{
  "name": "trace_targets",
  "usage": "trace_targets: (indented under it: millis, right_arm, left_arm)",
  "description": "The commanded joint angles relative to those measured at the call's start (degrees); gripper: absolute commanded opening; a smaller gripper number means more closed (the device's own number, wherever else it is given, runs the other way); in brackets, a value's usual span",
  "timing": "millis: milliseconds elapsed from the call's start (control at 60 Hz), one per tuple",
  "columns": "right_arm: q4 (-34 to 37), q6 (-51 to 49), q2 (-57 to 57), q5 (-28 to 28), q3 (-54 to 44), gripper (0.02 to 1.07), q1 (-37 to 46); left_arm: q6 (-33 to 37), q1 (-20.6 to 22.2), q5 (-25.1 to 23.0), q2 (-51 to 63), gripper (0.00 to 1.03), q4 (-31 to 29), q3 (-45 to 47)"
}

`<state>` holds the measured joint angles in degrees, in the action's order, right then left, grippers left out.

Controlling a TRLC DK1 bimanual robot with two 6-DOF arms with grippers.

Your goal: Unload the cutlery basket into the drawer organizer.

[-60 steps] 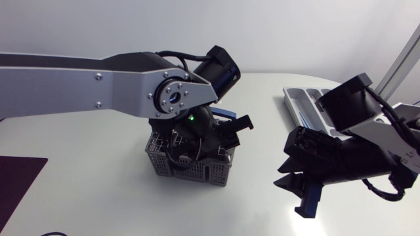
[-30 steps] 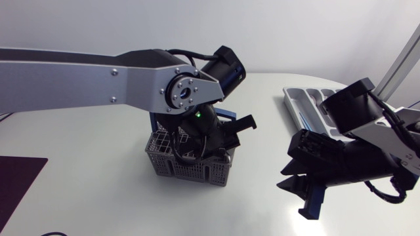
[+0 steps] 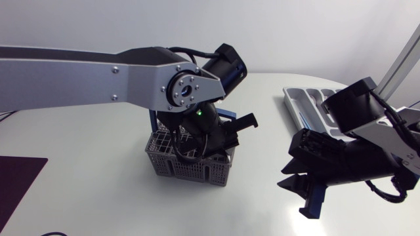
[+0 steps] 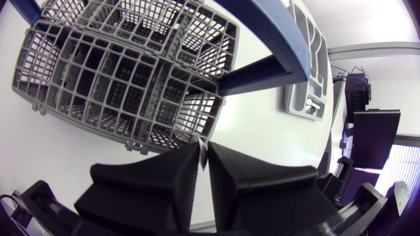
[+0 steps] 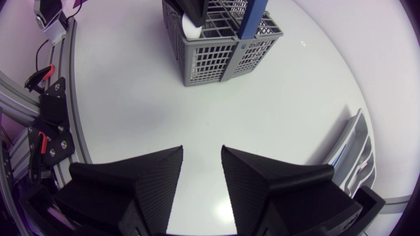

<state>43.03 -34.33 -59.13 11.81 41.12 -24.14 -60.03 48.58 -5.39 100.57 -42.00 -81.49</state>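
the cutlery basket (image 3: 195, 172) sits at centre frame, directly under the left gripper (image 4: 203, 152), whose fingers are pressed nearly together at its rim. the right gripper (image 5: 201, 160) hangs released and empty at lower right, below the drawer organizer (image 3: 296, 99).

silver-grey screwed links (image 3: 79, 82), black joints (image 3: 223, 65), cables (image 3: 187, 52), wedge-fingered right gripper (image 5: 201, 152).
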Motion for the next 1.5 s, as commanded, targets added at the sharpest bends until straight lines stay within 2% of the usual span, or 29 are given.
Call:
trace_targets:
  millis: [0, 83, 133, 1100, 1483]
  right_arm:
    - [-0.7, -0.6, 0.5, 0.1, -1.7, 0.48, 0.4]
    - [-0.7, -0.7, 0.5, 0.1, -1.8, 0.48, 0.4]
    - [-0.7, -0.7, 0.5, 0.1, -1.8, 0.48, 0.4]
    - [-0.4, -1.1, 1.0, 0.1, -2.2, 0.48, 0.5]
    - [-0.7, -1.0, 1.0, 0.1, -2.5, 0.48, 0.5]
  left_arm:
    - [-1.1, 0.6, -0.6, 1.3, 0.10, -1.0, -1.7]
    - [-1.1, 0.6, -0.7, 1.3, 0.10, -1.1, -1.7]
    - [-1.1, 0.5, -0.7, 1.3, 0.04, -1.2, -1.7]
    - [-0.7, -1.0, -2.7, -5.3, 0.04, -2.6, -2.4]
    - [0.1, -0.9, -2.8, -8.1, 0.04, -4.9, -3.2]
